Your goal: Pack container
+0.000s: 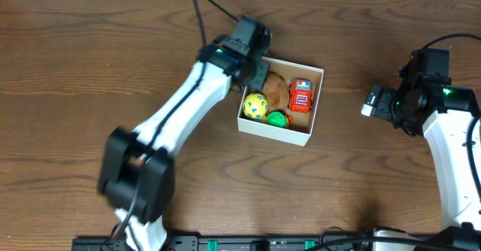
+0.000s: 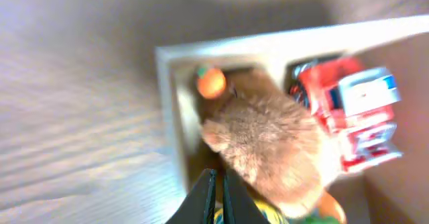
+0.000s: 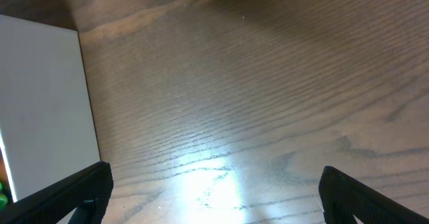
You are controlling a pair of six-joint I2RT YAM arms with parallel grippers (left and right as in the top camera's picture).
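The container (image 1: 311, 72), a small square white-walled cardboard box, sits at the table's middle. Inside lie a brown plush toy (image 1: 276, 88), a red toy truck (image 1: 301, 95), a yellow ball (image 1: 255, 106) and a green toy (image 1: 277, 119). My left gripper (image 1: 257, 72) hovers over the box's left far corner; in the left wrist view its fingers (image 2: 216, 194) are shut and empty, just above the plush (image 2: 268, 143), with the truck (image 2: 352, 113) to the right. My right gripper (image 3: 214, 190) is open and empty over bare table to the right of the box, whose wall (image 3: 40, 103) shows at left.
The wooden table (image 1: 90, 71) stretches around the box. The left arm (image 1: 180, 108) reaches diagonally from the front left. The right arm (image 1: 451, 131) stands at the right edge. A black cable (image 1: 214, 7) runs behind the left wrist.
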